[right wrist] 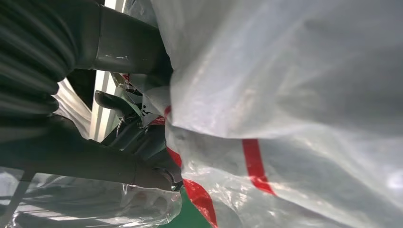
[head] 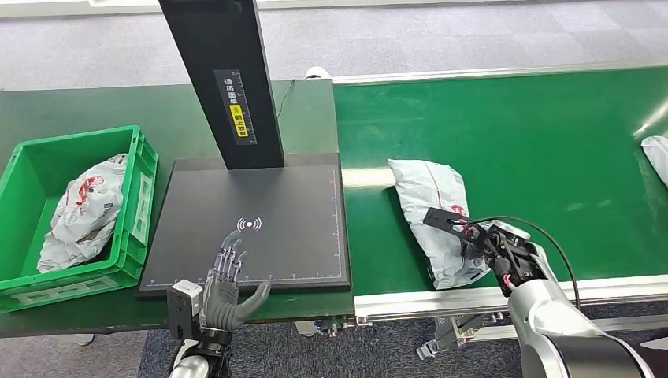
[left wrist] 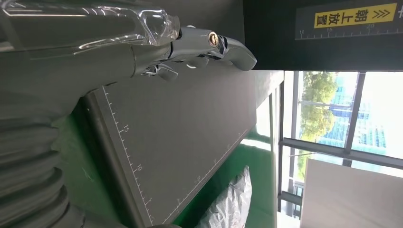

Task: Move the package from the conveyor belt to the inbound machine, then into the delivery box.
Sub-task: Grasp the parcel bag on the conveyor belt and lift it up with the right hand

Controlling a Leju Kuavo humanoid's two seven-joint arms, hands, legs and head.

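Observation:
A white plastic package (head: 429,197) with red print lies on the green conveyor belt (head: 536,142), just right of the inbound machine's black plate (head: 291,197). My right hand (head: 492,244) is at the package's near end. In the right wrist view its thumb and dark fingers (right wrist: 138,142) close around the edge of the package (right wrist: 294,95). My left hand (head: 228,287) hovers over the plate's front edge, fingers spread and holding nothing. The left wrist view shows those fingers (left wrist: 204,45) above the plate (left wrist: 180,133), with the package (left wrist: 233,199) beyond.
A green delivery box (head: 142,197) stands left of the plate with a white bag (head: 83,209) inside. The machine's black column (head: 224,79) rises from the plate's back. Another white package (head: 658,153) lies at the belt's far right.

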